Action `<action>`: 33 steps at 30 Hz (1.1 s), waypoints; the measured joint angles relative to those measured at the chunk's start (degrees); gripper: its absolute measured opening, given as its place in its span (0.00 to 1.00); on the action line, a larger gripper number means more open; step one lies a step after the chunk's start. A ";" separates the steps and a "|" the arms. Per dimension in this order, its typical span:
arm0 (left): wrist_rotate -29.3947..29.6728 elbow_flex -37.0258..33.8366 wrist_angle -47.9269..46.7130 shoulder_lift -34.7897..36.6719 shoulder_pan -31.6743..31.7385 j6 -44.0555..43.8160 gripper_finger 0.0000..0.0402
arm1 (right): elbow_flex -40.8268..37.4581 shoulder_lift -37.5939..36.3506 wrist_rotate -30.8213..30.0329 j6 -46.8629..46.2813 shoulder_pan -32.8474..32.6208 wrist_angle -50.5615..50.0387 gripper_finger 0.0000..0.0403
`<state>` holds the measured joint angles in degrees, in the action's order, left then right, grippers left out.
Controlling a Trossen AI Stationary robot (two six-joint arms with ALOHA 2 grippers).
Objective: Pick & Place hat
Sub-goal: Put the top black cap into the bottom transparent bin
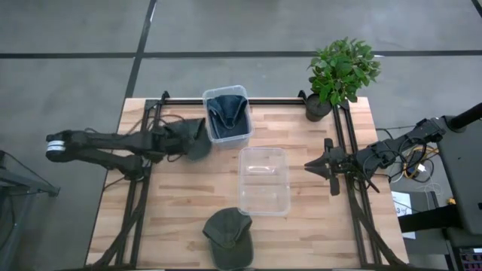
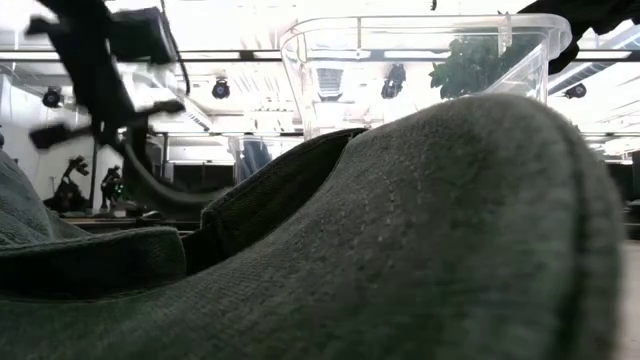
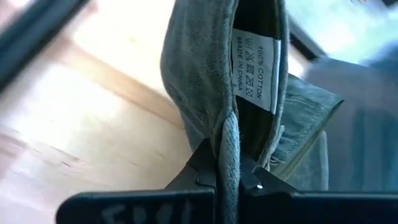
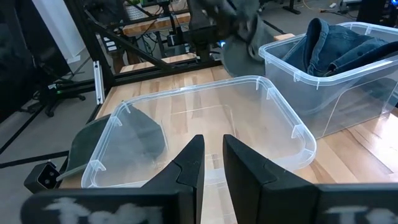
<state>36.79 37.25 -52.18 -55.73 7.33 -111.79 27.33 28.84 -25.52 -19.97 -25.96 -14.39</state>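
The left gripper [image 1: 175, 139] clamped a hat [image 1: 194, 141] just beside the bin of jeans [image 1: 227, 114]. The empty bin [image 1: 263, 181] lay just ahead of the right gripper [image 1: 312, 165], with another hat [image 1: 228, 239] beyond that bin.

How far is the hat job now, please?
Done: the left gripper is shut on a grey hat beside the bin of jeans. Left: the clear bin is empty, and a second hat lies on the table. The right gripper waits.

Robotics lab: framed wooden workbench [image 1: 188, 203]
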 joint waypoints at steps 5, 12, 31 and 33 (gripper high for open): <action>1.89 13.52 -20.78 3.25 -2.65 3.64 0.01 | 0.00 0.00 0.02 0.00 0.00 0.00 0.13; 12.07 32.33 -35.33 2.74 -7.66 7.35 0.01 | 0.00 0.04 0.03 0.00 -0.01 0.00 0.13; 11.88 34.80 12.95 2.47 -14.14 68.89 0.01 | 0.00 0.09 0.02 0.00 0.00 0.07 0.13; 7.19 31.64 23.37 2.99 -14.14 76.27 0.01 | 0.00 0.09 0.03 0.01 -0.02 0.09 0.13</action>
<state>43.98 68.89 -28.81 -52.74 -6.81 -35.52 27.33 28.93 -25.49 -19.96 -25.98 -14.31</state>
